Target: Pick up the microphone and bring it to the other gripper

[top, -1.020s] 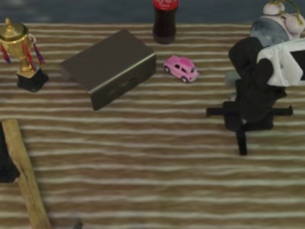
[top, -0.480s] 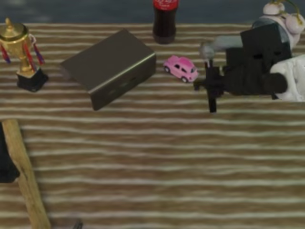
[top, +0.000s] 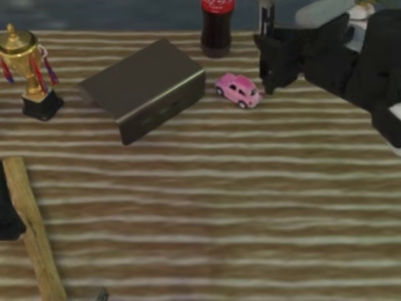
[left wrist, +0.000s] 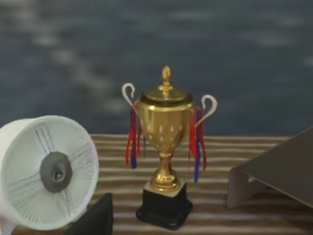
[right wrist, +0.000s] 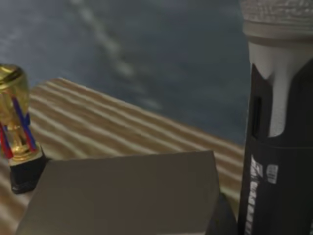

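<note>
Microphone (top: 266, 15) now raised, between right fingers (top: 270, 75).

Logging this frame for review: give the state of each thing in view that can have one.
microphone: lifted off the table, held by the right gripper.
right gripper: raised at the table's far right, shut on the microphone.
left gripper: partly in view, at the top view's left edge.
cola bottle: upright, capped.
gold trophy: upright.
pink toy car: on its wheels.
grey box: flat on the table.

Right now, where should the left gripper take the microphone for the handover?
Probably on the microphone, its black handle just under the mesh head: that slim end sticks out free beyond the right gripper. Come from the top view's left, across the handle.
</note>
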You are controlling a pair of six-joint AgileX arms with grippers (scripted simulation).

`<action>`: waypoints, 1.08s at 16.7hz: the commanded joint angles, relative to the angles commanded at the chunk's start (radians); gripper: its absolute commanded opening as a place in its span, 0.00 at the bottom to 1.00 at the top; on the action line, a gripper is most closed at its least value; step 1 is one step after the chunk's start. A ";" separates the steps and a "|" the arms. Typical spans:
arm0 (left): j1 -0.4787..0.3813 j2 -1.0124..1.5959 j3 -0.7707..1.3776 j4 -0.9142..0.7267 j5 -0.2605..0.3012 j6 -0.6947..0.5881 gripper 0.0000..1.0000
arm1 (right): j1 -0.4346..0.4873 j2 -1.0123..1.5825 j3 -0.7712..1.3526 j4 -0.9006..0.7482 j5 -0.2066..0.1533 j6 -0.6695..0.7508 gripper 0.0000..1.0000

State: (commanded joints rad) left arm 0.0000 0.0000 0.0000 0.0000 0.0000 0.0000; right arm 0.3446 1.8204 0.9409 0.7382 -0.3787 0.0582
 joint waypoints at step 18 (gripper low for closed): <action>0.000 0.000 0.000 0.000 0.000 0.000 1.00 | 0.233 -0.257 -0.104 0.032 0.176 -0.027 0.00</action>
State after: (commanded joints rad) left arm 0.0000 0.0000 0.0000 0.0000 0.0000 0.0000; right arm 0.5780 1.5639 0.8368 0.7700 -0.2028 0.0310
